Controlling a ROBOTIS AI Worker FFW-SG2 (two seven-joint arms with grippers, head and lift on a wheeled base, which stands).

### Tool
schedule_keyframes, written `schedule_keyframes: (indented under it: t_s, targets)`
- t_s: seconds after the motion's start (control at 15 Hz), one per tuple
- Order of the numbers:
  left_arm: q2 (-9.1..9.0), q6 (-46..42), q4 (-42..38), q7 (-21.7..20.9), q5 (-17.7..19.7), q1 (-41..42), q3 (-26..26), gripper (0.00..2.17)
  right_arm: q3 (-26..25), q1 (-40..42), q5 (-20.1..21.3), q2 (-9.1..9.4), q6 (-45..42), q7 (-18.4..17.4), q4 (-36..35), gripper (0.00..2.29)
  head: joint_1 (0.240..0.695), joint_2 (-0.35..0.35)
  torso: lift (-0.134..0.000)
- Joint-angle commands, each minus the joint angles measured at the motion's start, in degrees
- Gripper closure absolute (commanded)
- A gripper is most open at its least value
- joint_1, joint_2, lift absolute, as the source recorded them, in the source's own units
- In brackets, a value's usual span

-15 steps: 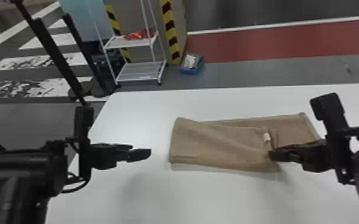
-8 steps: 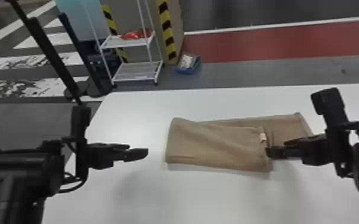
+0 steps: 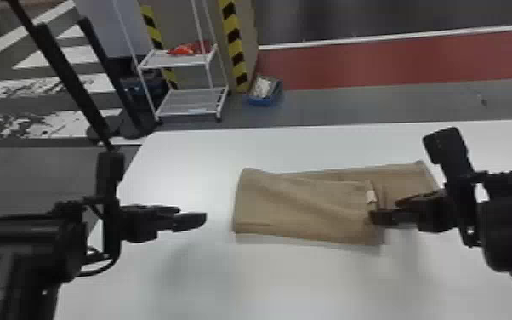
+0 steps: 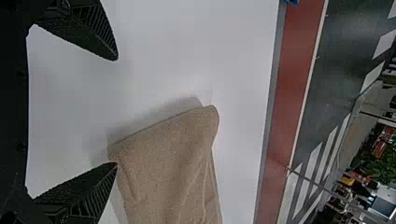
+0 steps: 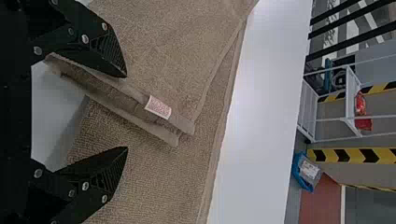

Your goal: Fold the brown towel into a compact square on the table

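The brown towel (image 3: pixel 302 208) lies on the white table, its left part folded over so the upper layer's edge, with a small white label (image 3: pixel 371 196), rests on the single-layer right part. At that edge, above the towel, my right gripper (image 3: pixel 389 208) is open; in the right wrist view the right gripper (image 5: pixel 127 112) has the layered edge and label (image 5: pixel 158 107) between and beyond its parted fingers. My left gripper (image 3: pixel 191 215) is open over the table, left of the towel; in the left wrist view the left gripper (image 4: pixel 116 112) is near the towel's folded end (image 4: pixel 168 158).
The white table (image 3: pixel 293 276) extends around the towel. Beyond its back edge stand a white wire shelf (image 3: pixel 191 102) with a red item and a blue box (image 3: pixel 263 91) on the floor. Black poles (image 3: pixel 72 81) rise behind the left arm.
The head view has shifted slightly. My right gripper's fingers at the towel's layered edge stand farther apart than a second ago. The towel keeps its shape, and the left arm looks unchanged.
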Motion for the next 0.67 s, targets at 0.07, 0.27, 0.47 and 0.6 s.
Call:
schedule_keyframes:
  t_s: [0.07,0.27,0.47,0.6]
  targets:
    - [0.27,-0.2,0.1,-0.1,0.0,0.1,0.2,0.08,0.4,-0.3,-0.3,0.14,-0.3,0.0,0.1,0.39,0.695,0.243,-0.123]
    - [0.27,-0.6,0.5,-0.1,0.0,0.2,0.2,0.08,1.2,-0.3,-0.2,0.14,-1.6,0.0,1.3,0.40,0.695,0.251,-0.123]
    - [0.27,-0.6,0.5,-0.2,0.0,0.4,0.2,0.08,2.3,-0.5,0.4,0.14,-1.6,0.0,2.0,0.40,0.695,0.256,-0.123]
    - [0.27,-0.7,0.6,-0.2,0.0,0.5,0.3,0.08,2.4,-0.5,0.3,0.14,-2.4,0.4,2.4,0.54,0.695,0.262,-0.123]
